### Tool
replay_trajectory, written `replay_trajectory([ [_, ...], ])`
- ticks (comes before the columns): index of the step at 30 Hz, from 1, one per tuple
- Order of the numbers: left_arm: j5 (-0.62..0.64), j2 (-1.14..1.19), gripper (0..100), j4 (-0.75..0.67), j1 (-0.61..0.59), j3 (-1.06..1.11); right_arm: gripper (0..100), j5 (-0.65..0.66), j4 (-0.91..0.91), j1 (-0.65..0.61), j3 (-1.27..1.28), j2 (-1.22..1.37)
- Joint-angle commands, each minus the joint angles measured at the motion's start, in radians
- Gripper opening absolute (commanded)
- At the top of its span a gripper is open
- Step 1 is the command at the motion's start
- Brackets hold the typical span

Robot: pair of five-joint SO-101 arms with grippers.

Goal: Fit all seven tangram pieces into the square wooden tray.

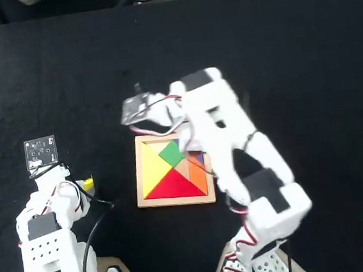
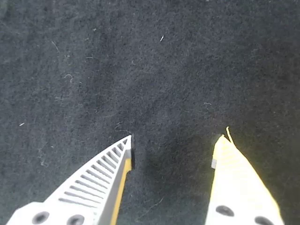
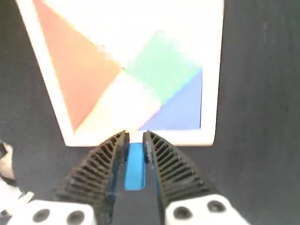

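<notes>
The square wooden tray (image 1: 175,203) lies mid-table, holding yellow (image 1: 151,168), green (image 1: 170,153), red (image 1: 173,187) and orange (image 1: 200,179) pieces. My right arm leans over its right side, with the right gripper (image 1: 189,147) low at the tray's upper right part. In the right wrist view the right gripper (image 3: 135,137) is shut on a small blue piece (image 3: 134,166), just at the tray's rim (image 3: 211,93). Beyond it lie a green piece (image 3: 161,65), a blue triangle (image 3: 180,112) and a red one (image 3: 75,70). My left gripper (image 2: 176,150) is open over bare cloth, left of the tray (image 1: 87,182).
Black cloth covers the whole table. A small bare circuit board rides on the left arm. Cables trail from both arms near the front edge. Open cloth lies behind and to the right of the tray.
</notes>
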Motion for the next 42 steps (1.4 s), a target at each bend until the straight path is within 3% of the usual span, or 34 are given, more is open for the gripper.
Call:
replay_trajectory([
  [1,0.002,-0.011,28,-0.017,0.013,-0.002,1.1,0.015,0.006,-0.057,-0.143,0.081],
  [14,0.002,-0.011,28,-0.017,0.013,-0.004,1.1,0.015,0.048,-0.123,-0.535,0.449],
  [26,0.0,-0.011,28,-0.029,0.013,-0.002,2.1,-0.043,0.19,-0.176,-0.73,0.545],
  [33,0.0,-0.011,28,-0.029,0.013,-0.002,31.1,-0.063,0.218,-0.178,-0.727,0.547],
  [42,0.0,-0.011,28,-0.029,0.013,-0.002,18.1,-0.061,0.218,-0.19,-0.756,0.542],
])
